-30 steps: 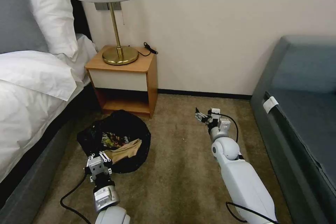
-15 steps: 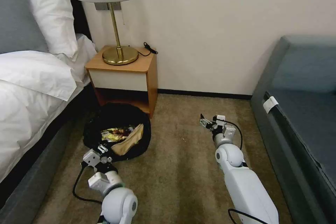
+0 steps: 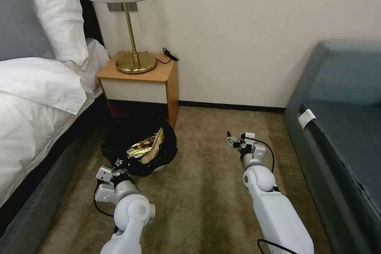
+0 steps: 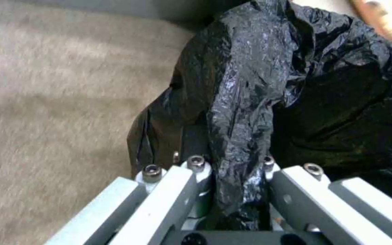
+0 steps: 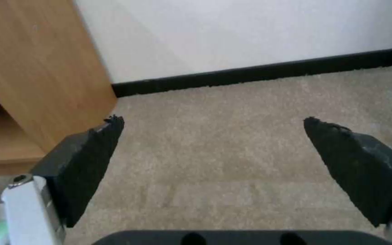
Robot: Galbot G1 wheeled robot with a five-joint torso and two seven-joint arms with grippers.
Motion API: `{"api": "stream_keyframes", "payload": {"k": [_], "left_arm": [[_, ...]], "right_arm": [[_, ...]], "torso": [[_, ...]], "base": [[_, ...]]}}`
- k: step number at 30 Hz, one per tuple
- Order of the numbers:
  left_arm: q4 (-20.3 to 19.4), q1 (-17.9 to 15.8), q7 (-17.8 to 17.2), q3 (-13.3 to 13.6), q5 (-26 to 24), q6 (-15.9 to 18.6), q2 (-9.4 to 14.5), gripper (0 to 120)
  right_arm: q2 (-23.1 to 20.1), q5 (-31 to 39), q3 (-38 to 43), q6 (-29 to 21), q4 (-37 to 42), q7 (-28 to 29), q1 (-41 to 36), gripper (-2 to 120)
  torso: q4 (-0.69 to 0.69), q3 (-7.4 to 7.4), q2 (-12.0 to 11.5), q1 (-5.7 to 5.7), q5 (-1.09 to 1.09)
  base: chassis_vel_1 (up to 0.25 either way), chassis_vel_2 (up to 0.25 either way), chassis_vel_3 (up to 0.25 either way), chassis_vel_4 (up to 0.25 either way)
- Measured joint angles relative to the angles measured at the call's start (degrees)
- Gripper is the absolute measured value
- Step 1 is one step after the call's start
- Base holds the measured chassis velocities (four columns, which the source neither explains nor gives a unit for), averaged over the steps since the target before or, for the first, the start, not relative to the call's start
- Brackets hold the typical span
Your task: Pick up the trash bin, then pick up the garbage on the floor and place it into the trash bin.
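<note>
The trash bin (image 3: 119, 143), wrapped in a black plastic bag, stands tilted in front of the nightstand. Garbage (image 3: 146, 149) lies inside it: a gold-brown wrapper and a tan paper wad. My left gripper (image 3: 117, 165) is at the bin's near rim. In the left wrist view, the left gripper (image 4: 232, 166) is shut on a fold of the black bag over the trash bin (image 4: 296, 85) rim. My right gripper (image 3: 231, 139) hovers low over bare carpet to the right of the bin. In the right wrist view, the right gripper (image 5: 214, 132) is open with nothing between its black pads (image 5: 87, 160).
A wooden nightstand (image 3: 139, 87) with a brass lamp (image 3: 133, 59) stands against the wall behind the bin. The bed (image 3: 35, 99) runs along the left and a grey sofa (image 3: 341, 127) along the right. Olive carpet (image 3: 202, 190) lies between the two arms.
My left arm has moved the bin away from me toward the nightstand, and the bin now tilts differently. The right gripper drew back slightly, then held still.
</note>
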Motion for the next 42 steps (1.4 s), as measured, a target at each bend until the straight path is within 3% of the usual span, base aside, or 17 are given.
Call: {"api": "stream_keyframes", "payload": {"k": [12, 19, 26, 32, 36, 38, 40, 42], "left_arm": [[5.47, -2.25, -0.08, -0.99, -5.41, 0.54, 0.73, 3], [8.86, -3.70, 2.63, -1.30, -8.56, 0.96, 1.15, 4], [9.11, -3.39, 3.96, -1.12, -9.14, 1.46, 1.01, 26], [9.03, -2.99, 3.70, -1.26, -8.66, 1.69, 0.98, 53], [8.46, -2.58, 3.56, -1.34, -7.96, 1.73, 1.05, 62], [7.36, -1.94, 3.50, -1.35, -7.52, 1.79, 1.16, 75], [7.00, -1.72, 3.50, -1.35, -7.34, 1.79, 1.17, 79], [6.28, -1.25, 3.50, -1.35, -6.58, 1.79, 1.17, 90]], "right_arm": [[1.16, -1.16, -0.17, 0.65, -0.91, -0.27, -0.23, 100], [0.06, -1.07, -0.45, 1.11, -1.24, -0.74, 0.27, 100], [-0.37, -0.73, -0.18, 1.35, -1.38, -1.17, 0.37, 100], [-0.15, -0.57, 0.02, 1.42, -1.51, -1.37, 0.32, 100], [-0.17, -0.44, -0.01, 1.42, -1.51, -1.42, 0.32, 100], [-0.18, -0.30, -0.02, 1.40, -1.33, -1.45, 0.33, 100], [-0.16, -0.28, -0.04, 1.37, -1.20, -1.46, 0.33, 100], [-0.02, -0.28, -0.09, 1.27, -0.83, -1.47, 0.13, 100]], "torso": [[0.00, 0.00, 0.00, 0.00, 0.00], [0.00, 0.00, 0.00, 0.00, 0.00], [-0.01, -0.01, 0.00, 0.00, 0.01], [0.00, -0.01, 0.00, 0.00, 0.00], [0.00, -0.01, 0.00, 0.00, 0.00], [0.00, -0.01, 0.00, 0.00, 0.00], [0.00, 0.00, 0.00, 0.00, 0.00], [0.00, 0.00, 0.00, 0.00, 0.00]], "base": [[0.000, 0.000, 0.000, 0.000], [0.000, 0.000, 0.000, 0.000], [0.000, 0.000, 0.000, 0.000], [0.000, 0.000, 0.000, 0.000], [0.000, 0.000, 0.000, 0.000], [0.000, 0.000, 0.000, 0.000], [0.000, 0.000, 0.000, 0.000], [0.000, 0.000, 0.000, 0.000]]}}
